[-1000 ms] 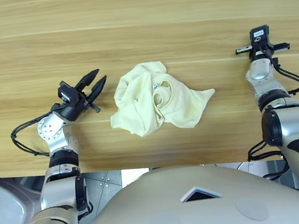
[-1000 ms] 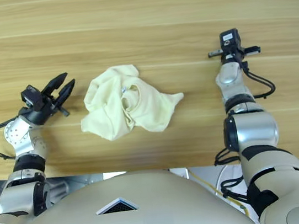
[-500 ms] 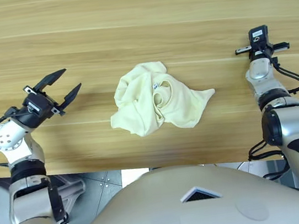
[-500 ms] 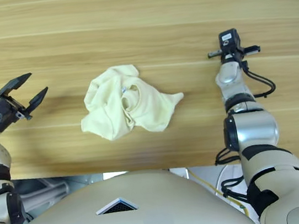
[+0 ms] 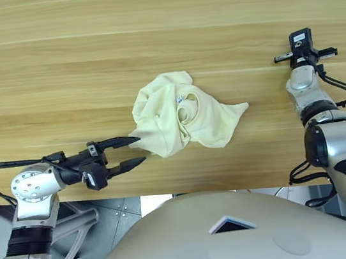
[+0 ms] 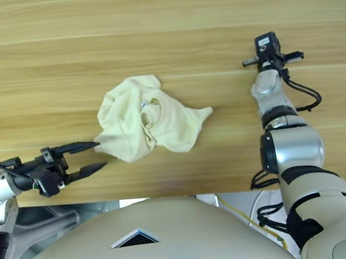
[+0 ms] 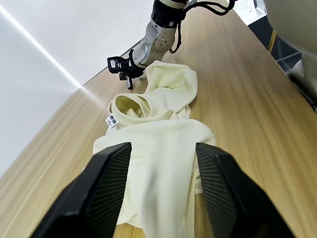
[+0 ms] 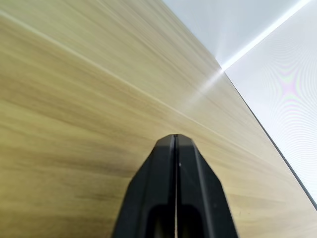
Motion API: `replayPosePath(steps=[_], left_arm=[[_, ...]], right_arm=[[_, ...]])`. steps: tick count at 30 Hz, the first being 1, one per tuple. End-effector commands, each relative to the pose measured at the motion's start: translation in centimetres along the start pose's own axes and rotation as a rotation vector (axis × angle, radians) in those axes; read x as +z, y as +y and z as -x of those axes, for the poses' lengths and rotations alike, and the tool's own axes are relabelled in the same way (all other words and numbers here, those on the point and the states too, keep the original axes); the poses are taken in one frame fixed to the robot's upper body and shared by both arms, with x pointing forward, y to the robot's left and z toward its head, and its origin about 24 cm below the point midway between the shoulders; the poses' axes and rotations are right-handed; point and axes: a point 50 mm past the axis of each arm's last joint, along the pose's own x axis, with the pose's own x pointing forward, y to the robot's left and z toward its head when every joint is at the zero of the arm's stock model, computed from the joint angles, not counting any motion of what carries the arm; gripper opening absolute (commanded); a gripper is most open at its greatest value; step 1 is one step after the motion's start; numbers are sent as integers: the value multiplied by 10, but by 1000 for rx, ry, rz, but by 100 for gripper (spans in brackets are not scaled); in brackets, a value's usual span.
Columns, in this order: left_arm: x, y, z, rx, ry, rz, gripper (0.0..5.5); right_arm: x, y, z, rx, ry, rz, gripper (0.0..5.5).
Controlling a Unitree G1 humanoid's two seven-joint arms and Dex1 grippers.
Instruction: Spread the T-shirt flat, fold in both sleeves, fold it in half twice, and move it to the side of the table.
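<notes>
Wood-grain surface (image 5: 144,17), head view: crumpled cream T-shirt (image 5: 181,118) sits mid-surface, near the front edge. At its left corner is the left gripper (image 5: 141,148), held low with fingers apart, tips at the fabric's edge; contact unclear. Left wrist view: shirt hem shows between the spread fingers (image 7: 109,183). Right wrist view: right gripper (image 8: 175,140) is pressed together over bare wood, well apart from the shirt.

You're looking at some kind of lab or test room here. You've got one long wood-grain table (image 5: 159,28), plain white walls (image 7: 99,25) with a bright strip of light (image 8: 262,35) running along them, and grey metal floor plates (image 5: 117,211) under the table's near edge. Looks more like a workspace than a living room.
</notes>
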Motion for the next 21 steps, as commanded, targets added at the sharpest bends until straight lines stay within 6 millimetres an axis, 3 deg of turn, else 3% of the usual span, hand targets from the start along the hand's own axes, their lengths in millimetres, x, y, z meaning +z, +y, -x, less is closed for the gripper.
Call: replayPosePath(steps=[1,8,12,15,21], left_arm=[[-15,-1,-17,11,16,-5,241],[-48,2,-44,100,97,-36,241],[-54,3,-48,116,109,-57,241],[-55,-2,-40,96,121,-50,173],[-36,4,-4,80,118,-17,173]], right_arm=[[-26,2,10,18,98,49,2],[-29,-7,9,-25,101,-5,2],[-29,-8,9,-31,98,-18,2],[-29,-9,9,-34,100,-20,2],[-29,-7,9,-25,104,-6,2]])
